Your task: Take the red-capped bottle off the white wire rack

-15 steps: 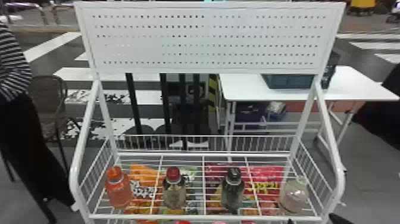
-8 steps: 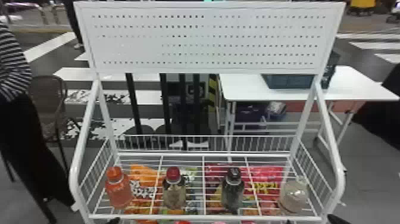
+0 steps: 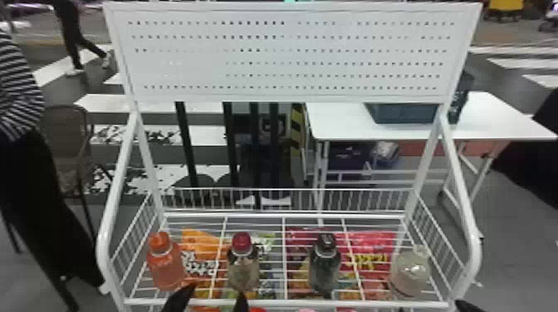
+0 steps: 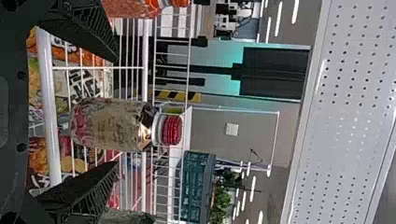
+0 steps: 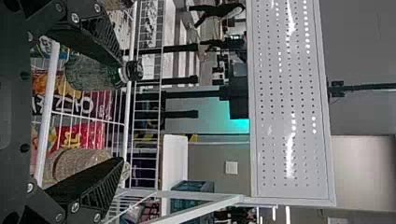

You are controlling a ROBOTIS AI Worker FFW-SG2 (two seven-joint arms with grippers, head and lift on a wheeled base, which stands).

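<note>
My left gripper (image 3: 211,299) is at the rack's front edge in the head view, its fingers open in front of the red-capped bottle (image 3: 243,265). That bottle stands upright on the white wire rack (image 3: 286,302), second from the left. In the left wrist view the left gripper (image 4: 114,109) has its two fingers wide apart, with the red-capped bottle (image 4: 116,125) between and beyond them, none of it gripped. A bit of my right gripper (image 3: 466,306) shows at the bottom right of the head view; in the right wrist view the right gripper (image 5: 122,111) is open.
An orange bottle (image 3: 165,263) stands left of the red-capped one; a dark-capped bottle (image 3: 325,265) and a pale bottle (image 3: 411,271) stand to the right. Snack bags (image 3: 367,249) lie beneath the wires. Side rails and a perforated panel (image 3: 290,54) frame the rack.
The left gripper has come up into the head view from the bottom edge, toward the red-capped bottle. The right gripper's tip still shows at the lower right. The bottles have not moved.
</note>
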